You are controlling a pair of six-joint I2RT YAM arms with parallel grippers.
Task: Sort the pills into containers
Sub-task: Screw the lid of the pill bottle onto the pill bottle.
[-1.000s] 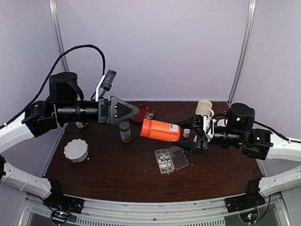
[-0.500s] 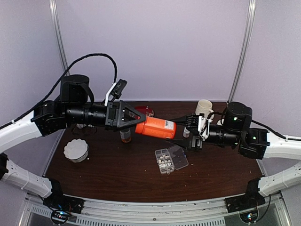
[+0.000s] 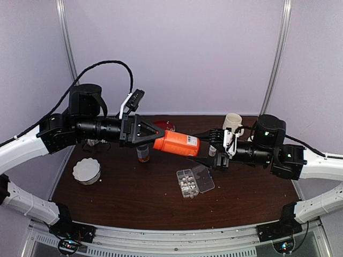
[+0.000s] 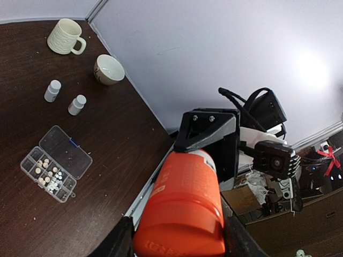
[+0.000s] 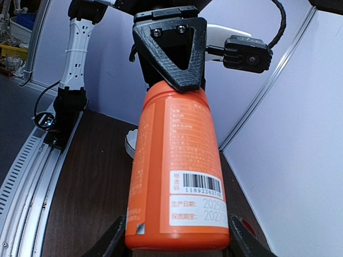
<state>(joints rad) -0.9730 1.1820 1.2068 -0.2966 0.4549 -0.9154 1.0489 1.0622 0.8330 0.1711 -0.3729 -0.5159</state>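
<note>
Organizer box [image 3: 179, 174] lying flat on the counter [image 3: 134, 203], its clear hinged lid [image 3: 204, 178] swung fully open beside the cells [image 4: 33, 160]. Pills [image 3: 187, 185] sit as a pale cluster spread over several cells. Above and behind the organizer, an orange bottle [image 3: 177, 143] hangs level in the air, grasped at both ends: left fingers [image 4: 117, 245] clamp one end, right fingers [image 5: 244, 238] the barcode-labelled end. Two small white bottles [image 4: 52, 90] stand behind the organizer.

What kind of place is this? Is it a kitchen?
Likely a robot test booth, not a kitchen: a left arm and right arm bolted to the table, plain walls close around.
</note>
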